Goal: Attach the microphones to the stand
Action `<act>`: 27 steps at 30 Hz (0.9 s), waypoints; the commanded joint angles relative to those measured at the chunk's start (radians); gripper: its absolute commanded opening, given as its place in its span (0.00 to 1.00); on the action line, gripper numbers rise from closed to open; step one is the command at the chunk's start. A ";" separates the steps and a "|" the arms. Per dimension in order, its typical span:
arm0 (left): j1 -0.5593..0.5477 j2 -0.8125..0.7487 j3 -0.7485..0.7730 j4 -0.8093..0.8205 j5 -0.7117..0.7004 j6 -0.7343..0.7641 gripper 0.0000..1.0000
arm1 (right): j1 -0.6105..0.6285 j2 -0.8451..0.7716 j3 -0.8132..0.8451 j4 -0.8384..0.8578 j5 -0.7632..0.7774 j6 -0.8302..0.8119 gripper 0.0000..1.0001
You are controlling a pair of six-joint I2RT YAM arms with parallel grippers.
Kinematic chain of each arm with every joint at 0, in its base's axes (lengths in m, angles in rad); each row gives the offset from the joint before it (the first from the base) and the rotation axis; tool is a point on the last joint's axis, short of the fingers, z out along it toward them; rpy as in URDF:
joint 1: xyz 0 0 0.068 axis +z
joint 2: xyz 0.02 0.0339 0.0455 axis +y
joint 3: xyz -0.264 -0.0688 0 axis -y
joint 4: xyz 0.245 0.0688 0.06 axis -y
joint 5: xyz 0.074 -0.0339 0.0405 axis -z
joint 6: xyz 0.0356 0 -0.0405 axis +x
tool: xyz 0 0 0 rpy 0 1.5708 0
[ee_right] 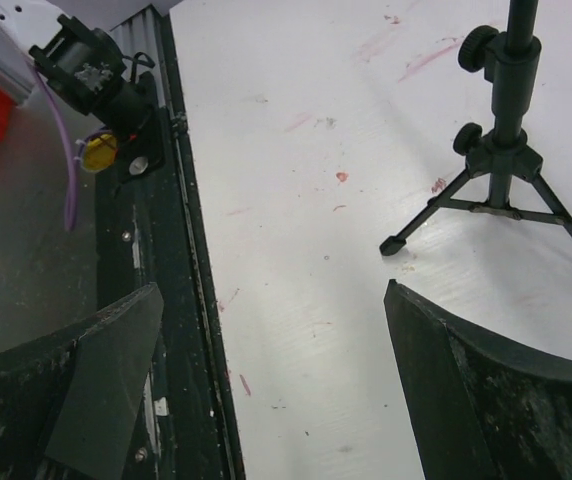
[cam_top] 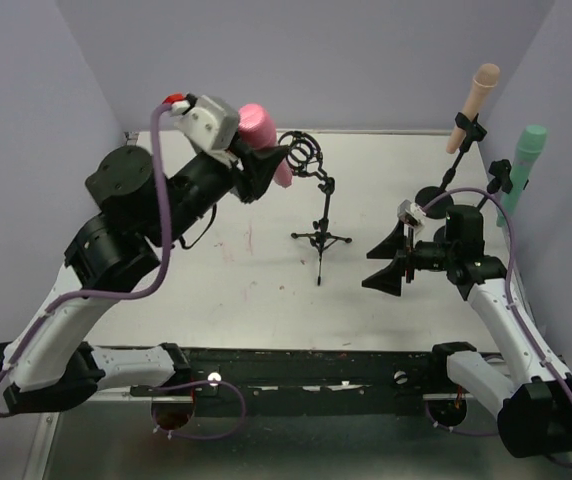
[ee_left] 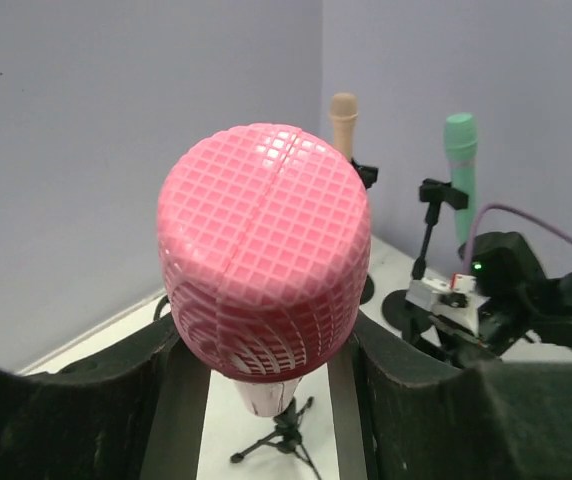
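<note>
My left gripper (cam_top: pixel 266 165) is shut on the pink microphone (cam_top: pixel 263 140), held raised at the back left; its gridded head (ee_left: pixel 264 245) fills the left wrist view between the fingers (ee_left: pixel 416 400). Just right of it stands the black tripod stand (cam_top: pixel 320 205) with an empty ring clip at its top; its feet (ee_left: pixel 281 440) show under the microphone. The peach microphone (cam_top: pixel 474 105) and the teal-green microphone (cam_top: pixel 524 165) sit upright in stands at the back right. My right gripper (cam_top: pixel 391 262) hangs open and empty over the table, right of the tripod (ee_right: pixel 501 150).
The round stand bases (cam_top: pixel 436 200) sit behind my right arm. A black rail (cam_top: pixel 296 365) runs along the table's near edge and shows in the right wrist view (ee_right: pixel 181 250). Purple walls close in the back and sides.
</note>
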 commanded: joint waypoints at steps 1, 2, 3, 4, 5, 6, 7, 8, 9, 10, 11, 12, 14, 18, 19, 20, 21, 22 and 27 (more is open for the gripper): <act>0.004 0.223 0.264 -0.267 -0.069 0.193 0.00 | -0.009 -0.039 -0.024 0.056 0.062 -0.048 1.00; 0.004 0.275 0.334 -0.292 -0.076 0.213 0.00 | -0.009 -0.041 -0.024 0.056 0.065 -0.051 1.00; 0.004 0.327 0.405 -0.313 -0.080 0.239 0.00 | -0.010 -0.042 -0.025 0.056 0.065 -0.052 1.00; 0.004 0.370 0.460 -0.336 -0.083 0.256 0.00 | -0.010 -0.045 -0.025 0.056 0.066 -0.057 1.00; 0.004 0.421 0.520 -0.347 -0.081 0.276 0.00 | -0.007 -0.050 -0.027 0.053 0.069 -0.058 1.00; 0.004 0.452 0.560 -0.355 -0.084 0.296 0.00 | -0.009 -0.051 -0.028 0.052 0.071 -0.060 1.00; 0.004 0.482 0.593 -0.353 -0.090 0.313 0.00 | -0.009 -0.056 -0.027 0.049 0.072 -0.063 1.00; 0.004 0.499 0.608 -0.341 -0.096 0.327 0.00 | -0.010 -0.061 -0.027 0.046 0.074 -0.065 1.00; 0.004 0.516 0.620 -0.327 -0.099 0.339 0.00 | -0.007 -0.061 -0.027 0.043 0.072 -0.068 1.00; 0.004 0.528 0.628 -0.314 -0.101 0.350 0.00 | -0.009 -0.064 -0.027 0.043 0.071 -0.068 1.00; 0.004 0.544 0.645 -0.303 -0.104 0.364 0.00 | -0.009 -0.064 -0.027 0.041 0.069 -0.069 1.00; 0.004 0.558 0.657 -0.297 -0.110 0.373 0.00 | -0.009 -0.065 -0.028 0.039 0.068 -0.071 1.00; 0.004 0.582 0.666 -0.283 -0.116 0.396 0.00 | -0.009 -0.068 -0.027 0.039 0.066 -0.071 1.00; 0.004 0.607 0.663 -0.260 -0.119 0.414 0.00 | -0.009 -0.071 -0.027 0.036 0.068 -0.077 1.00; 0.004 0.613 0.663 -0.255 -0.116 0.419 0.00 | -0.009 -0.073 -0.027 0.033 0.066 -0.075 1.00; 0.005 0.619 0.663 -0.252 -0.116 0.424 0.00 | -0.007 -0.073 -0.027 0.035 0.068 -0.077 1.00; 0.005 0.625 0.662 -0.249 -0.113 0.425 0.00 | -0.009 -0.074 -0.027 0.032 0.068 -0.078 1.00; 0.008 0.628 0.660 -0.248 -0.109 0.425 0.00 | -0.009 -0.074 -0.027 0.032 0.068 -0.078 1.00; 0.031 0.644 0.653 -0.235 -0.073 0.395 0.00 | -0.009 -0.076 -0.025 0.027 0.071 -0.086 1.00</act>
